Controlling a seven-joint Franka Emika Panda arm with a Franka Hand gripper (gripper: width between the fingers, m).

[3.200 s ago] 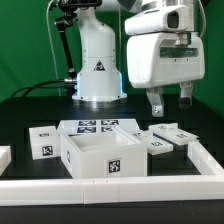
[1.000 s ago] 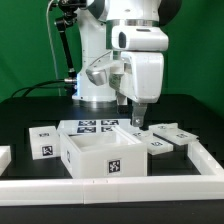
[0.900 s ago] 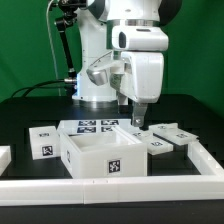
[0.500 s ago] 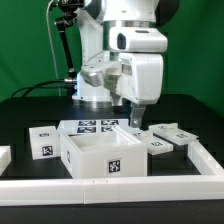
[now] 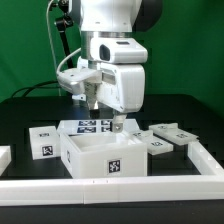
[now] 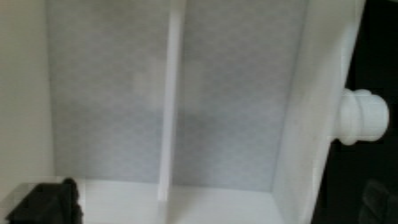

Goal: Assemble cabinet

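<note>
cabinet frame (image 5: 100,157) on bench (image 5: 30,108), front-centre, open side up. long axis runs left-right in ext. view, marker face toward camera. gripper (image 5: 114,126) hangs over frame's rear wall, nothing seen in it; jaws fully open. drawer boxes (image 5: 43,141) lie either side. wrist view: frame interior w/ divider rib (image 6: 175,100).

exterior view, dial centred on the big box (image 5: 100,158), twelve pointing away from the camera. the marker board (image 5: 92,126) lies on the table (image 5: 25,112) at twelve, just behind it. a small box (image 5: 44,141) stands just beside at ten. a low box (image 5: 158,147) lies at two, a second low box (image 5: 172,131) behind that. the gripper (image 5: 114,126) hangs over the big box's back wall, toward one.
</note>
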